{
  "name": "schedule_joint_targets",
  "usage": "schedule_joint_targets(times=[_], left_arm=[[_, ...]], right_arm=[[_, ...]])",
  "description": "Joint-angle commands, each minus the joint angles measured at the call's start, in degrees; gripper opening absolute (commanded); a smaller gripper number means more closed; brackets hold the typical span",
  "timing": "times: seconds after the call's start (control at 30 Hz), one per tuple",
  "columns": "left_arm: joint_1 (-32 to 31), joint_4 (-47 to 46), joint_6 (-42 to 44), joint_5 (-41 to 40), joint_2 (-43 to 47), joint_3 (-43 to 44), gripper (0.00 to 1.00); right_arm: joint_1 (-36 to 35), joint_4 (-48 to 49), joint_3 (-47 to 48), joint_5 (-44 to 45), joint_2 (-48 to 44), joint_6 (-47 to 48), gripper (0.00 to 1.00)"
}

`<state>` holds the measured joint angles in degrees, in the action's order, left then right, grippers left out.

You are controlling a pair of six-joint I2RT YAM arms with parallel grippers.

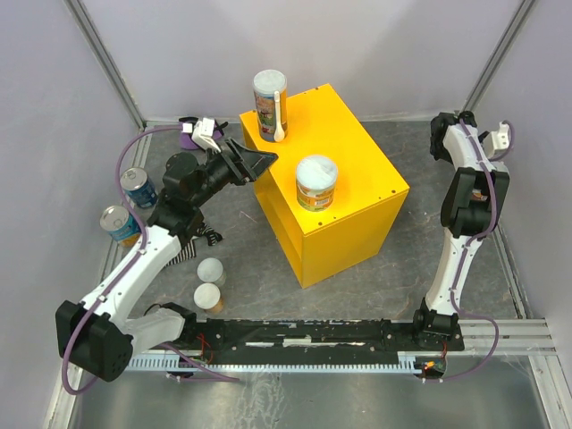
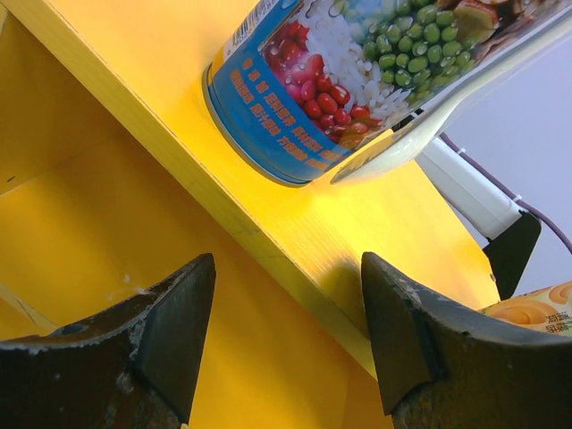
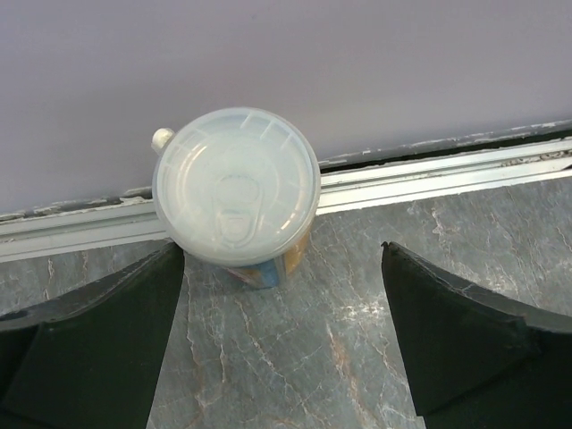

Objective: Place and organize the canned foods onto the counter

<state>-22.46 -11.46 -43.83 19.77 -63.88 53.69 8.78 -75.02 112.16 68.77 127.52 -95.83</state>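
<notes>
The yellow counter (image 1: 349, 192) stands mid-table. On its top are a tall can (image 1: 268, 105) with a white spoon (image 1: 279, 121) leaning on it, and a shorter pale-lidded can (image 1: 316, 182). My left gripper (image 1: 261, 164) is partly closed at the counter's left edge. In the left wrist view the gripper (image 2: 286, 304) frames that edge, below the tall can (image 2: 349, 80). My right gripper (image 3: 281, 295) is open over the grey floor. A pale-lidded can (image 3: 236, 186) stands just beyond its left finger. Two blue tins (image 1: 138, 187) (image 1: 119, 222) and two white-lidded tubs (image 1: 211, 271) (image 1: 208, 297) stand at the left.
A purple cloth (image 1: 188, 139) lies at the back left and a striped cloth (image 1: 192, 248) under my left arm. A metal rail (image 3: 429, 174) runs along the wall behind the right-hand can. The right arm (image 1: 465, 214) stands folded near the right wall.
</notes>
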Motion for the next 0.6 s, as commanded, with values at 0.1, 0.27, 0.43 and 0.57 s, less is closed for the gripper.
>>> schedule_joint_targets(times=[0.1,0.27,0.43,0.57], left_arm=[[0.22,-4.09,1.56,0.88,-0.47,-1.67,0.73],[0.24,-5.28,1.43,1.13,-1.58,-1.81,0.72],[0.19,-6.64,1.32,1.32,-2.97,-1.64,0.72],[0.23,-7.49,1.12,1.43,-3.76,-1.84,0.72]], right_arm=[[0.76,5.88,-0.66,4.27,1.11,5.45,0.99],[1.13,9.28,-0.56,4.68,1.58,10.12,0.99],[1.29,12.37,-0.12,4.60,2.17,13.84,0.99],[1.26,13.13,0.66,4.89,2.88,15.13,0.99]])
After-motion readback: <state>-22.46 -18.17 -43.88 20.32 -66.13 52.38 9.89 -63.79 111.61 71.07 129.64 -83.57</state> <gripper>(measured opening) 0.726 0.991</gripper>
